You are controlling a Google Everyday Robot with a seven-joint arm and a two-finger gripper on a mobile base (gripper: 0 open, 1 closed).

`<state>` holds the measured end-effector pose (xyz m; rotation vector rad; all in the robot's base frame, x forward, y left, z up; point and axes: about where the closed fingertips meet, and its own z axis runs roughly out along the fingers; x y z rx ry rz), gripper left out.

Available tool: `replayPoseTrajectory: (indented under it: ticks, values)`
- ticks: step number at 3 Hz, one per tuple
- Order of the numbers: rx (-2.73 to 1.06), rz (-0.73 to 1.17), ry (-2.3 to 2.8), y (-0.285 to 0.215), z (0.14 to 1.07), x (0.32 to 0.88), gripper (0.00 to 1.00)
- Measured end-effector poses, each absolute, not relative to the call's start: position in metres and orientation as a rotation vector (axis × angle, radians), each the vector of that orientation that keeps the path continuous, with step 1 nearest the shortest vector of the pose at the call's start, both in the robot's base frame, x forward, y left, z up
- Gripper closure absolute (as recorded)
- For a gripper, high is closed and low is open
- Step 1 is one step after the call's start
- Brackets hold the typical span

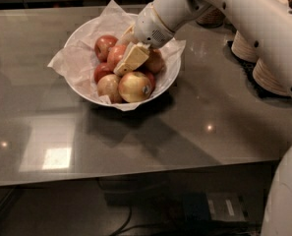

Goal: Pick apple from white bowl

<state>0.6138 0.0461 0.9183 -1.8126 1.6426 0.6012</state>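
The white bowl (pixel 84 31), lined with crumpled white paper, stands on the table left of centre and holds several apples. The large orange-red apple (pixel 116 56) lies in the middle of the pile. My gripper (pixel 126 50) reaches down into the bowl from the upper right. It is open, with one beige finger (pixel 132 58) just right of that apple and the other (pixel 127 35) behind it. A yellower apple with a dark sticker (pixel 134 86) lies at the front. A dark-red apple (pixel 104 45) lies at the back left.
The bowl stands on a glossy grey table (pixel 209 117). Stacks of beige paper bowls (pixel 271 75) stand at the right edge under my arm (pixel 244 14). A woven basket (pixel 212 17) stands behind the arm. The table's front edge runs along the bottom.
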Motion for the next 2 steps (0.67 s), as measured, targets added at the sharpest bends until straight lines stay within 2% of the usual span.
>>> replayPoseTrajectory:
  ticks: [2]
  values:
    - [-1.809, 0.596, 1.656, 0.0446, 0.9160, 0.6147, 0.77]
